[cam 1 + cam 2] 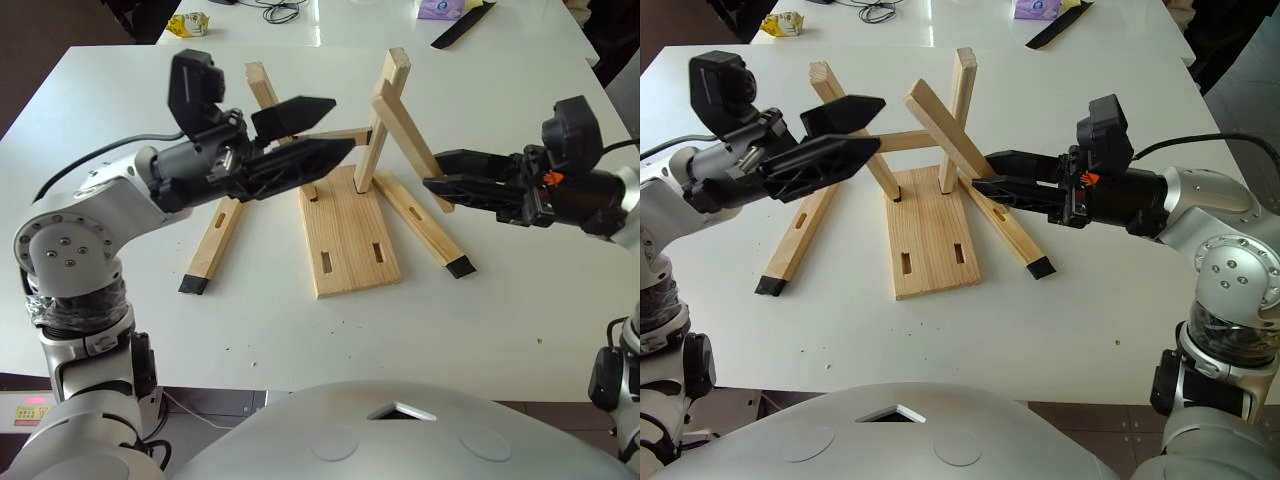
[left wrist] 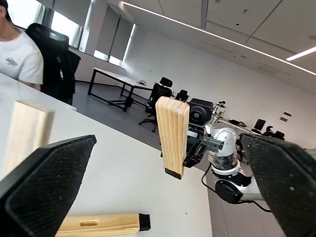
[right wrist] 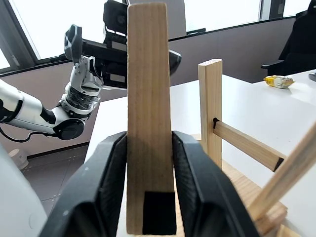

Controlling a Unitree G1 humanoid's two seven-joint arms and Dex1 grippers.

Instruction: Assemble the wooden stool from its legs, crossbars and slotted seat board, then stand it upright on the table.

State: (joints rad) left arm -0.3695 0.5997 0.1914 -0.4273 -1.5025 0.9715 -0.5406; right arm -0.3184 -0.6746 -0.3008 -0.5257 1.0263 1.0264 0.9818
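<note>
Currently, 2 legs in seat board slots, right claw clamping crossbar.

White tabletop, plain and bright. On it the seat board: pale honey pine, fine lengthwise grain, small dark slots. Same light wood on the flat leg, tipped with a black cap. The raised crossbar, clamped in the right tool, is black-footed too. Left tool is matt black, and so is the right, with an orange fleck behind it.
</note>
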